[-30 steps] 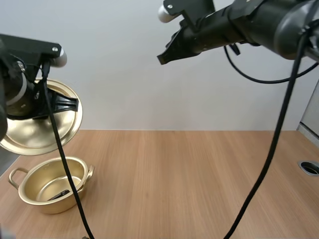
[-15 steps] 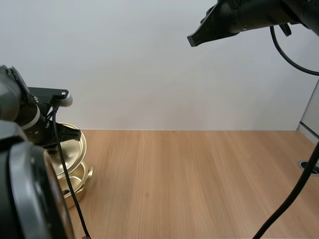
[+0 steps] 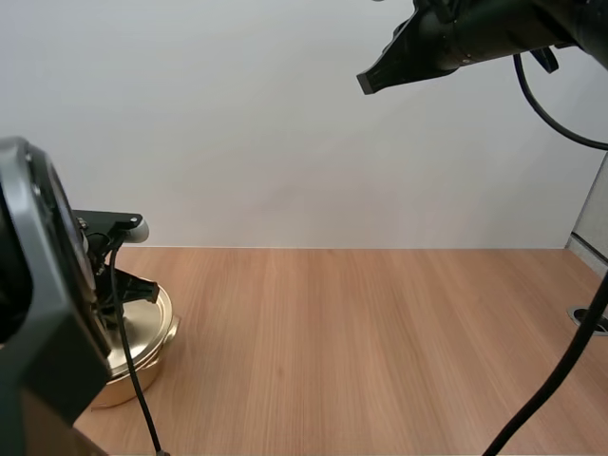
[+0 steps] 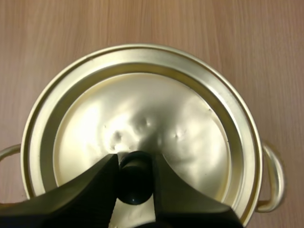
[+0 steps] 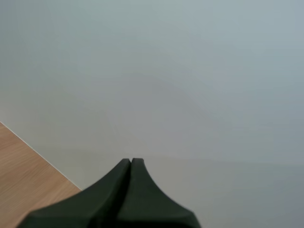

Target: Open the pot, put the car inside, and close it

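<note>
One second back the lid [image 4: 156, 114] was hanging tilted over the open pot [image 3: 138, 378]; now it is sitting on it, under the left fingers [image 4: 108, 172], which are gripping its knob [image 4: 134, 184]. Right fingers [image 5: 130, 166] are idling clenched and empty, high above the tabletop [image 3: 380, 342]. Only lowering the lid flat and releasing are remaining.

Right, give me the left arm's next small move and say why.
Probably lower the lid until it lies flat, then let go of the knob. The lid appears a little tilted on the pot still, its far edge raised, so closing isn't quite done. The fingers are the only thing pinching the knob.
</note>
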`<control>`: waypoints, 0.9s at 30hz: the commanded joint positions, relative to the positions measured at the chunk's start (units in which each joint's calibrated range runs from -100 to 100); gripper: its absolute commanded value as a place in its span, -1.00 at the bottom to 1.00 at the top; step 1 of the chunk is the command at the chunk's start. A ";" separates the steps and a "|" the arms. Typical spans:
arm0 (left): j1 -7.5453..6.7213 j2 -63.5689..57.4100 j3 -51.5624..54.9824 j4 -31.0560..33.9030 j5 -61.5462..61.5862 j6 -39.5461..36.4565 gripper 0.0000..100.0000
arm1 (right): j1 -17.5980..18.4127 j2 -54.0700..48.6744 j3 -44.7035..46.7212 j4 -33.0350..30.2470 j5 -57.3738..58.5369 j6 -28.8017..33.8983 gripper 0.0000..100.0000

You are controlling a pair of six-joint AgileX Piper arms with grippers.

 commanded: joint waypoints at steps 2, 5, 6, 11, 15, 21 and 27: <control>-0.01 1.34 0.01 0.87 -0.06 0.09 -1.00 | -0.04 0.01 0.04 0.01 0.13 0.00 -1.00; -0.01 2.78 0.01 2.98 -0.06 0.09 -1.00 | -0.04 0.01 0.04 0.01 0.13 0.00 -1.00; -0.01 3.14 0.01 3.15 -0.06 0.09 -1.00 | -0.04 0.01 0.04 0.01 0.13 0.00 -1.00; -0.01 3.35 0.01 1.57 -0.29 0.09 -1.00 | -0.04 0.01 0.04 0.01 0.34 0.00 -1.00; -0.01 3.35 0.01 1.27 -1.06 0.09 -0.88 | -0.04 0.01 0.04 0.01 0.97 0.00 -1.00; -0.01 2.32 0.01 1.27 -3.15 -0.33 0.13 | -0.04 0.01 0.04 0.01 1.13 0.00 -1.00; -0.01 -3.97 -0.25 1.27 -8.64 -1.39 0.55 | -0.04 0.01 0.04 0.01 1.13 0.00 -1.00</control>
